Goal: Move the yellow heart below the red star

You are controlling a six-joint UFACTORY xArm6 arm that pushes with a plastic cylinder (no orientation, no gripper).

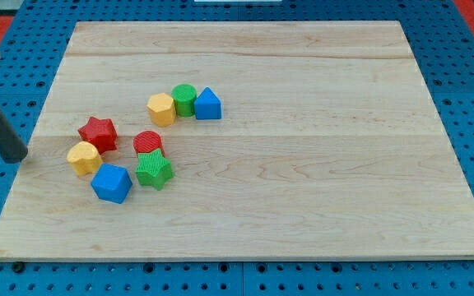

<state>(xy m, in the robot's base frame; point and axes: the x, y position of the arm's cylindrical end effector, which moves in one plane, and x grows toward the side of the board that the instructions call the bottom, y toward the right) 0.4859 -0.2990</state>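
Wooden board (303,164) fills most of the view. My tip (16,156), a bare rod gripping nothing, sits at 9 o'clock from the yellow heart (83,157), which touches the red star (98,133) at its 7 o'clock.

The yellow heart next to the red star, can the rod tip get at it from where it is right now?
Probably yes. My tip sits at the board's left edge, just left of the yellow heart, with bare wood between them. The red star touches the heart's upper right and the blue block lies below right, neither blocking.
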